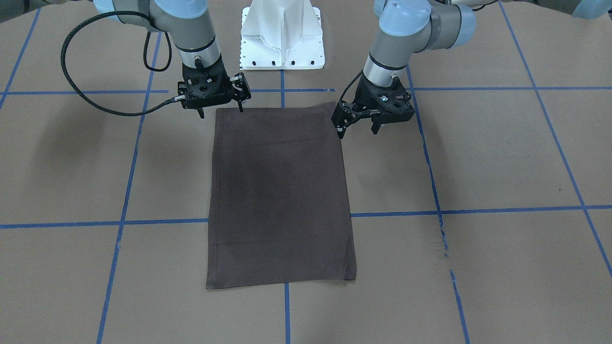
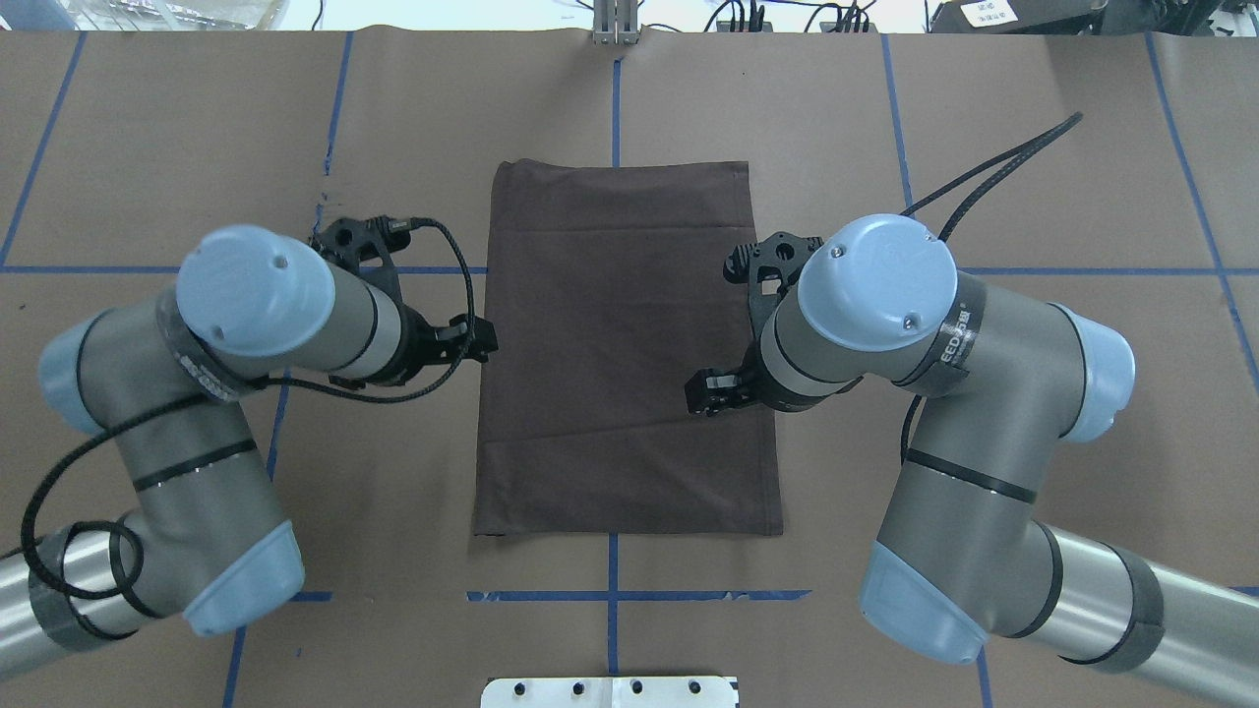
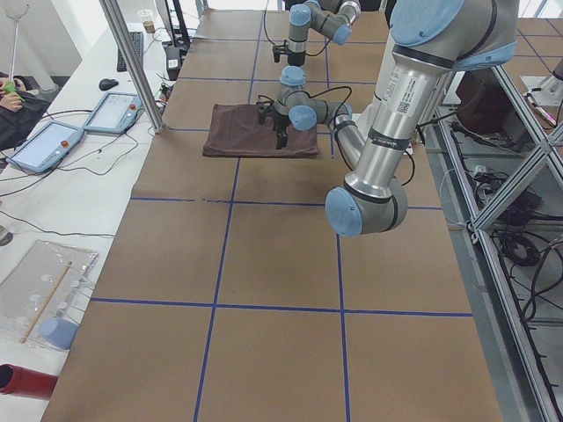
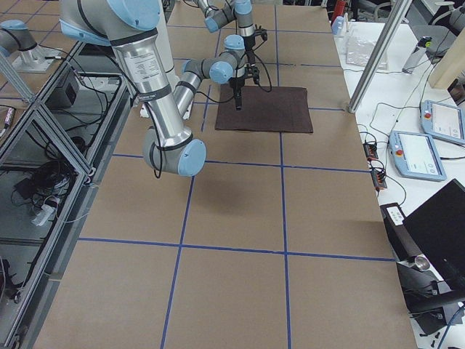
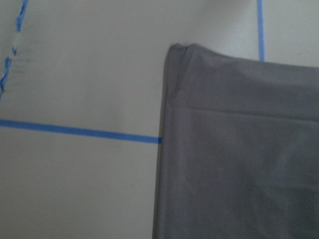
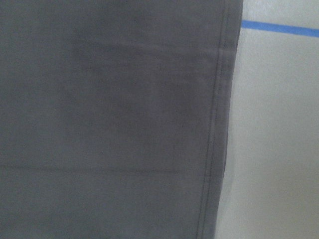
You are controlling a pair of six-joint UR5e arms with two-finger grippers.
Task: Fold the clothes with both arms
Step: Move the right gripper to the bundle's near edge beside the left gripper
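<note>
The clothes are one dark brown T-shirt (image 1: 279, 196), folded into a flat upright rectangle in the middle of the table (image 2: 625, 344). My left gripper (image 1: 357, 130) hovers open and empty just off the shirt's side edge at the end nearer the robot base. My right gripper (image 1: 221, 112) hovers open and empty over the opposite near corner. The left wrist view looks down on a shirt corner (image 5: 239, 159) beside blue tape. In the right wrist view the stitched side edge of the shirt (image 6: 109, 119) shows. No fingers appear in either wrist view.
The table is covered in brown paper with a grid of blue tape (image 1: 158, 222). The white pedestal base (image 1: 282, 38) stands behind the shirt. Tablets (image 3: 53, 145) and cables lie on a side bench beyond the table's far edge.
</note>
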